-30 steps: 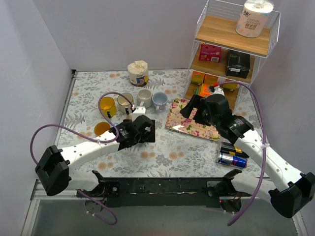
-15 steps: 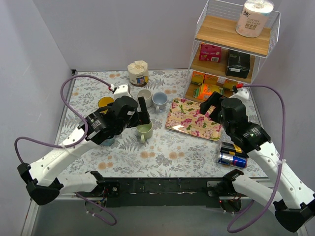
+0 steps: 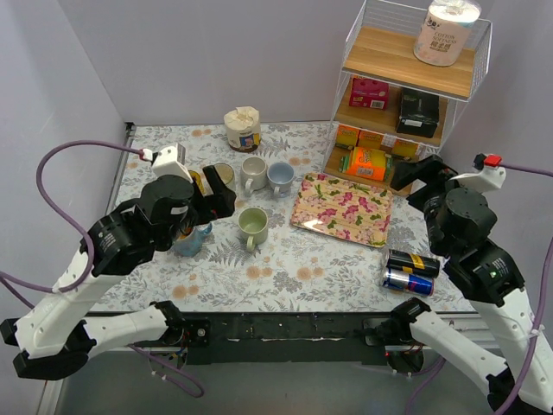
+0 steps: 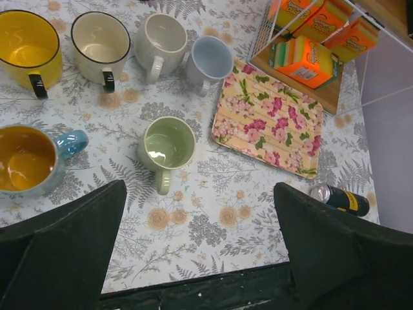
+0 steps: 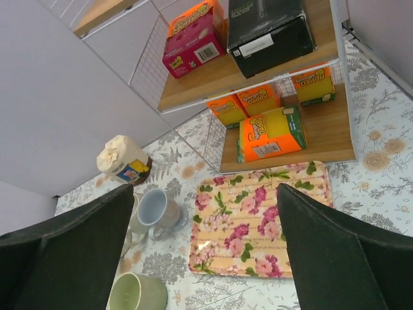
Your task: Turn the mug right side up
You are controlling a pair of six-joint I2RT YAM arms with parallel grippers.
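White arms first: both have drawn up and back. The left gripper (image 4: pixel 199 194) and the right gripper (image 5: pixel 205 194) hang with jaws spread, holding nothing. The green mug (image 3: pixel 252 226), just released, stands mouth-up on the table (image 3: pixel 302 270) between the floral tray (image 3: pixel 341 210) and a blue-handled mug (image 3: pixel 192 239). The job looks done.

On the worktop (image 3: pixel 311 270), the mug (image 3: pixel 253 226) sits nearer than the mug row (image 3: pixel 253 171), left of the tray (image 3: pixel 343 208).
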